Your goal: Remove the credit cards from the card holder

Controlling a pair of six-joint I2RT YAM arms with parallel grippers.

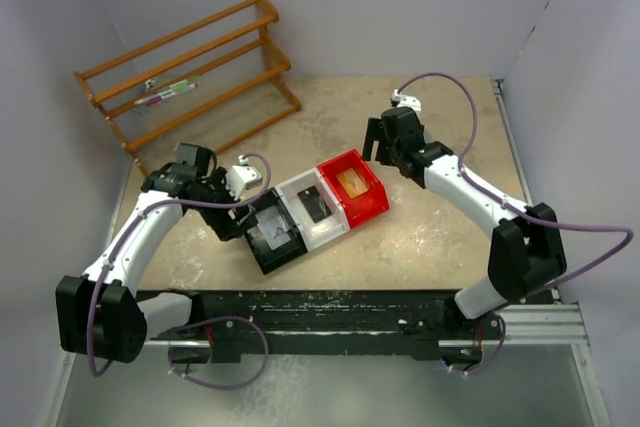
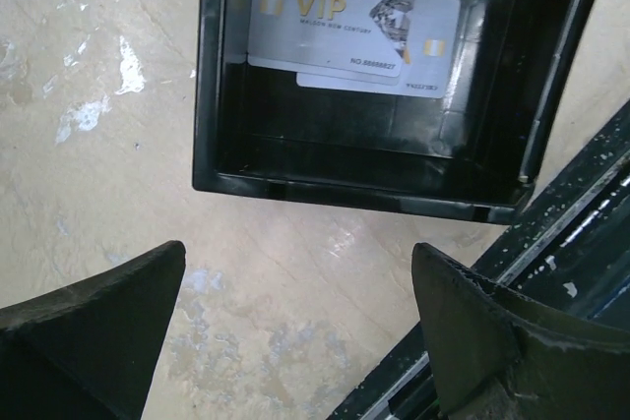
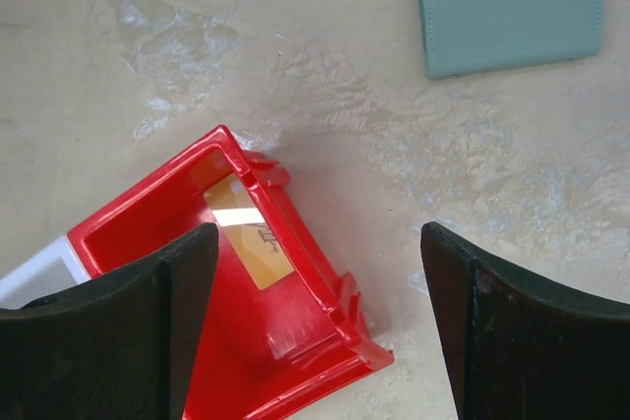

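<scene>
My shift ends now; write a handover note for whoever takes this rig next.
Left gripper: fingers open, empty, over the table by the black bin.
Right gripper: fingers open, empty, over the red bin's edge.
Cards: two silvery cards in the black bin, a black card in the white bin, an orange-gold card in the red bin.
Card holder: shut, flat on the table, apart from the bins.
Done: four cards out. Left: open the holder, check for more.
</scene>
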